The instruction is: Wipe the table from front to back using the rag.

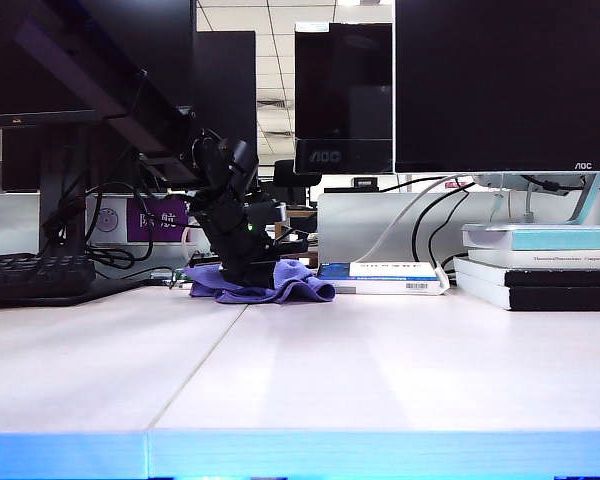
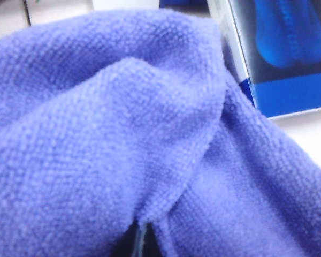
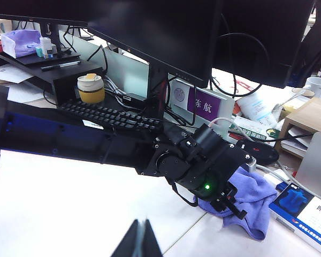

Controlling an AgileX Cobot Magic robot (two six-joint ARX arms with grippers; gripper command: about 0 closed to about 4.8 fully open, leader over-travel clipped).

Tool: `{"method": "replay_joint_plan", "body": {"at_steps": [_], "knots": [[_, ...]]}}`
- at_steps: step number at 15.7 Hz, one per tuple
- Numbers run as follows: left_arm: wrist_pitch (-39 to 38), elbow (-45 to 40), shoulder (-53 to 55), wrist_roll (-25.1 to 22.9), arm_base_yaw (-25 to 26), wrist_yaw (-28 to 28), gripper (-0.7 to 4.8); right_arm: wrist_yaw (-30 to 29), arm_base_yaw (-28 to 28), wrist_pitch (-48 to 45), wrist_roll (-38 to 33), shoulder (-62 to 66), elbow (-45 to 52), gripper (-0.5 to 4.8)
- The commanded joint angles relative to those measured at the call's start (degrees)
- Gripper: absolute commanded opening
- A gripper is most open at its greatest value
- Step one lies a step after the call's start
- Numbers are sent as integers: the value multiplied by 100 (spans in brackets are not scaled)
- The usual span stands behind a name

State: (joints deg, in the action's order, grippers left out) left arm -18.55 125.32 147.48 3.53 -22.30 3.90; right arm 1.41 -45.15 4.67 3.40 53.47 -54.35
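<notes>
The lavender-blue rag [image 1: 298, 288] lies bunched at the far end of the pale table [image 1: 380, 370], just left of centre. My left gripper [image 1: 248, 276] points down into it, its black wrist standing over the heap. In the left wrist view the rag [image 2: 123, 134] fills the picture and its folds gather at the closed tips of the left gripper [image 2: 143, 236], which is shut on the cloth. The right wrist view shows the left gripper [image 3: 227, 206] pressed on the rag [image 3: 254, 198]. My right gripper [image 3: 141, 238] hovers over the bare table [image 3: 69, 203], shut and holding nothing.
A blue-and-white box [image 1: 390, 276] lies right beside the rag, also in the left wrist view [image 2: 289, 53]. Stacked books [image 1: 540, 265] sit at back right, a keyboard [image 1: 30, 276] at back left, monitors [image 1: 500, 80] and cables behind. A seam [image 1: 200, 360] runs front to back.
</notes>
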Motion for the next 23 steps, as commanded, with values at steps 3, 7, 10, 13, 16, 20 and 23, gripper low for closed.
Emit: {"method": "replay_joint_plan", "body": {"at_steps": [3, 7, 10, 13, 16, 20, 23], "knots": [[-101, -809, -125, 42, -11, 20, -5, -4, 7, -59, 144, -17, -22, -1], [140, -1534, -732, 98, -11, 20, -5, -4, 7, -63, 144, -17, -22, -1], [295, -2203, -1080, 136, -11, 17, -5, -4, 7, -61, 144, -17, -22, -1], [848, -3248, -1696, 144, -17, 15, -5, -4, 7, -61, 144, -17, -22, -1], [1180, -4229, -2328, 144, -17, 2, -5, -4, 7, -63, 144, -17, -22, -1], [1316, -5176, -2986, 144, -50, 20, -5, -4, 7, -63, 144, -20, -22, -1], [1554, -5860, -3512, 199, -175, -4, -5, -7, 7, -63, 144, -20, -22, -1]]}}
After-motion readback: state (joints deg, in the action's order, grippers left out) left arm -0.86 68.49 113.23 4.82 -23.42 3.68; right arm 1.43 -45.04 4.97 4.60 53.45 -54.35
